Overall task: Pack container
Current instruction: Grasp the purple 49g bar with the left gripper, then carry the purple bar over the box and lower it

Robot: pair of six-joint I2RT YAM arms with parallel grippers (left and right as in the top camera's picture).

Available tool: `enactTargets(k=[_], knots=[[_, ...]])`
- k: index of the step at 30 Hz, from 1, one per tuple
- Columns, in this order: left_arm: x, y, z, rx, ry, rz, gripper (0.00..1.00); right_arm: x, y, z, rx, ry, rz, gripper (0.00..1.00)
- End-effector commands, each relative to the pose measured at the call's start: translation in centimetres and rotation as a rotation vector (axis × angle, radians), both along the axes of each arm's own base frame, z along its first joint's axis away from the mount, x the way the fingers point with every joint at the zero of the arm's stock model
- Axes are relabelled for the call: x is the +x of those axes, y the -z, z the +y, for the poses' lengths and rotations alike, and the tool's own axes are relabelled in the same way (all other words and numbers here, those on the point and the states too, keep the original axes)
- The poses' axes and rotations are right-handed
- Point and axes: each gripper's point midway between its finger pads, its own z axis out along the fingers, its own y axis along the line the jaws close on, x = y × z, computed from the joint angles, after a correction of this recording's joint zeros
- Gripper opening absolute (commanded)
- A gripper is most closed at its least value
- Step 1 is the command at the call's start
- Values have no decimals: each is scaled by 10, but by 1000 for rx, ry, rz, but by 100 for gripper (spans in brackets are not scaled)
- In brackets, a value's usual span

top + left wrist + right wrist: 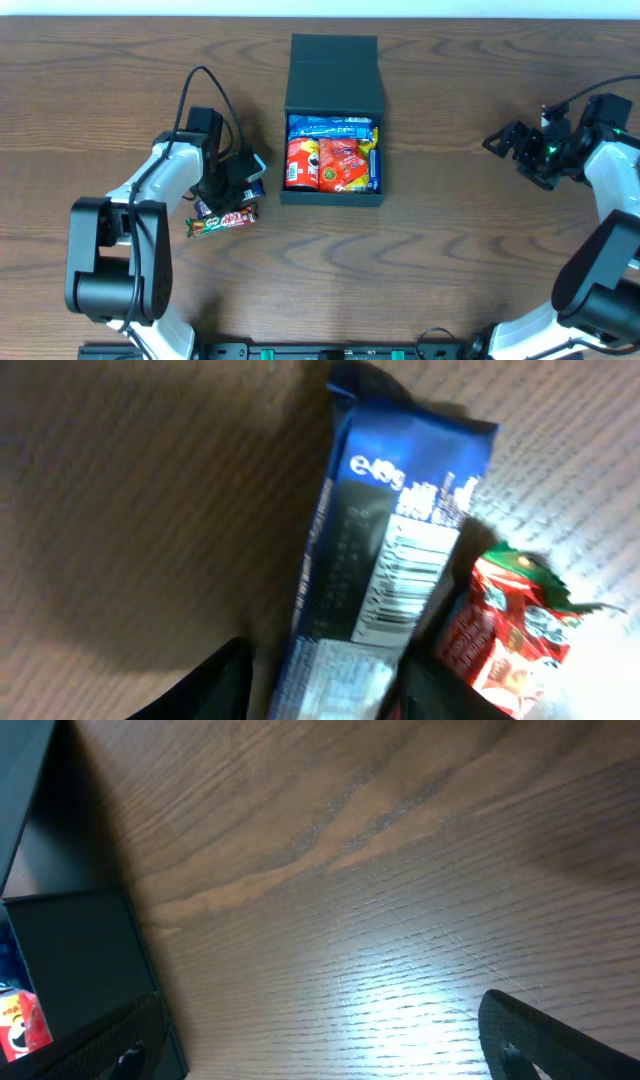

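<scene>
Matte black square shallow box container (331,199) sits at table centre, hinged flap lid (333,62) thrown open toward the far edge. Inside, a blue snack packet (330,125) lies along the far side, red and orange packets (322,165) fill the middle, and a yellow item (375,150) is wedged against the right wall. The brown wood-grain table (450,260) is under everything. Left gripper (238,185) is down on the table left of the container, apart from it. In the left wrist view its two dark fingers (215,680) straddle a long blue foil-wrapped bar (390,550) with white print and a barcode; can't tell whether they actually squeeze it or just bracket it. A red wrapped chocolate bar (222,220) lies just beside the blue one, on the near side, touching or almost. Right gripper (322,1003) is well off to the right of the container, low over bare wood, jaws spread wide, nothing between them. One black container wall with a bit of red packet shows at the left edge of the right wrist view.
</scene>
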Motion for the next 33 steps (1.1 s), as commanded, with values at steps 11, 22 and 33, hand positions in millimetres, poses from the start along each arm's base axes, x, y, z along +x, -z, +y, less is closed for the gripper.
enactTargets(k=[11, 22, 33], knots=[[0, 5, 0, -3, 13, -3, 32, 6, -15, 0, -13, -5, -41, 99], [43, -4, 6, 13, -210, -144, 16, 6, -15, 0, -9, 1, -38, 99], [127, -116, -53, -200, -629, -314, 6, 6, -15, 0, -6, 8, -35, 99]])
